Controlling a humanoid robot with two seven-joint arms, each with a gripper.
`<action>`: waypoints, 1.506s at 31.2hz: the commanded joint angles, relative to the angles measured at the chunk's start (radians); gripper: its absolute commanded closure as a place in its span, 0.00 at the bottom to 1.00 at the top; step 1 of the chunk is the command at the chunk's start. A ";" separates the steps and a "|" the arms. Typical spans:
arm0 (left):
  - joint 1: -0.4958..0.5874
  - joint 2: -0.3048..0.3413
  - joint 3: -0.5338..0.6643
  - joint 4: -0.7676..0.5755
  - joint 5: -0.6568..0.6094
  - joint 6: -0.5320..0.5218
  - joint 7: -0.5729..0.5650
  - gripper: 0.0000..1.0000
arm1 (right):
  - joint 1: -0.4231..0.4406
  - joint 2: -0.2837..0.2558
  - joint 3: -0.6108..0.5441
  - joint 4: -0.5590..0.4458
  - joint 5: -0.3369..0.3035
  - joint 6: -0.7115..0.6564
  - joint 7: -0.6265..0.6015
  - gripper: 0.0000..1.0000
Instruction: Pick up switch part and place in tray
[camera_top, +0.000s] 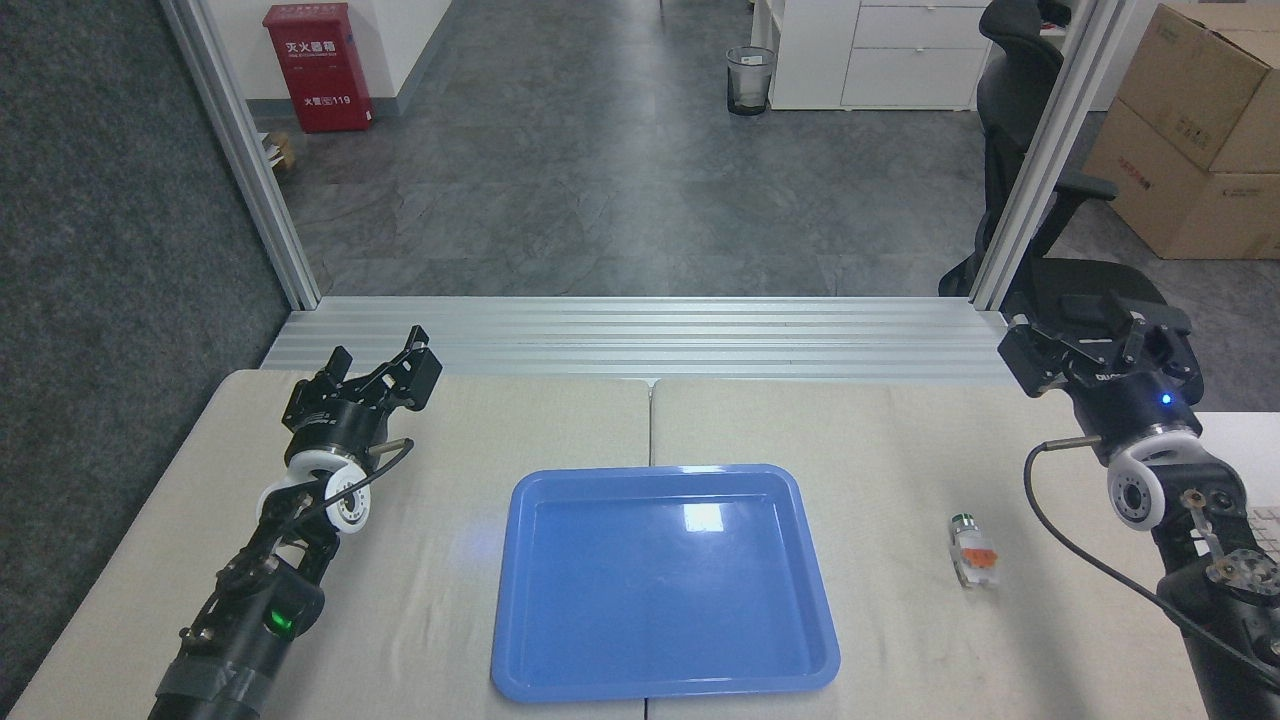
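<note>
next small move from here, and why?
Probably bring the right gripper toward me and down over the switch part. It lies on the table right of the blue tray, nearer that arm; both grippers look empty and the tray holds nothing.

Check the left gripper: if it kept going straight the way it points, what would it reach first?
The left gripper points away and slightly right, toward the ribbed aluminium rail at the table's far edge. Probably that comes first, though depth is unclear; the tray lies off that line.
</note>
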 joint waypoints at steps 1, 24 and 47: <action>0.000 0.002 -0.001 0.002 -0.012 0.005 -0.001 0.00 | -0.010 -0.020 -0.033 0.006 -0.008 0.016 0.000 0.02; 0.000 0.002 -0.001 0.000 -0.002 -0.001 0.000 0.00 | -0.017 -0.021 -0.015 0.006 -0.003 0.036 0.010 0.02; 0.000 0.002 -0.001 0.002 -0.002 -0.001 0.000 0.00 | -0.003 0.002 0.036 -0.002 -0.008 0.030 0.049 0.01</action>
